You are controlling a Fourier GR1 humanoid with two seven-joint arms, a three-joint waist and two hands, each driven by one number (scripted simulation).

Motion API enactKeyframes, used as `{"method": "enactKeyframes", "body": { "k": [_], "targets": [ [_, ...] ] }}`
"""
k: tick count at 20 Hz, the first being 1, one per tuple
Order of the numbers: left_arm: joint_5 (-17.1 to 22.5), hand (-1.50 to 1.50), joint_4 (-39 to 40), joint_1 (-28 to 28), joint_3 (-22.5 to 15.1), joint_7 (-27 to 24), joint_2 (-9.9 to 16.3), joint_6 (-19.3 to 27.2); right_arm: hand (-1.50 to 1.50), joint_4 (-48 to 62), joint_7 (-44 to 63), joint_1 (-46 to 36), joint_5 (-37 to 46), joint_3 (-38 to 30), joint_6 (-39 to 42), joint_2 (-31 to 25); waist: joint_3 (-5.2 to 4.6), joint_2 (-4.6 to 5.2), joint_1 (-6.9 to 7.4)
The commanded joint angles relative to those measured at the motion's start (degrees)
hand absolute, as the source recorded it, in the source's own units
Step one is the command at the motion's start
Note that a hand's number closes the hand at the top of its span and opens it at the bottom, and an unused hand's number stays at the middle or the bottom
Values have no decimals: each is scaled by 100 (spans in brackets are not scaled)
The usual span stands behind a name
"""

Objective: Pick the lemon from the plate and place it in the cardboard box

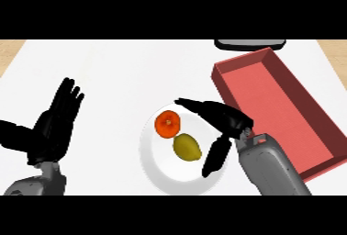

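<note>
Across the whole view a white tabletop (102, 64) is seen, with a strip of wood-toned floor showing past its far corners. Toward the tabletop's right edge a red, open-topped box (284, 110) is set at a slant, its long sides running from the far edge down toward the near right corner; its inside is bare as far as can be seen. Just beyond the box, at the far edge, a dark flat object (249, 44) is partly cut off and cannot be identified. Near the middle of the tabletop, toward the near edge, a white plate (159, 160) is placed just beside the box's left wall. On the plate a yellow-green lemon (187, 147) is seen, with an orange-red fruit (168, 124) touching it on its far side. The right robot hand (227, 120) is held over the plate's right part, fingers and thumb spread wide around the lemon's right side, nothing gripped. The left robot hand (51, 126) is noted near the left edge, open, fingers up.
</note>
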Motion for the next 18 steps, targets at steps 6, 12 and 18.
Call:
{"method": "enactKeyframes", "body": {
  "k": [6,12,18],
  "targets": [
    [156,0,201,-30,275,-162,110,-327,-150,406,-301,-26,657,-189,96,131,-1,0,-3],
    [-134,0,60,-120,60,9,-130,-19,-150,567,-539,184,1105,-20,-193,517,0,-1,-6],
    [-177,0,152,-110,38,-32,-196,-40,-150,389,-815,452,1149,-77,89,333,0,-2,-12]
  ]
}}
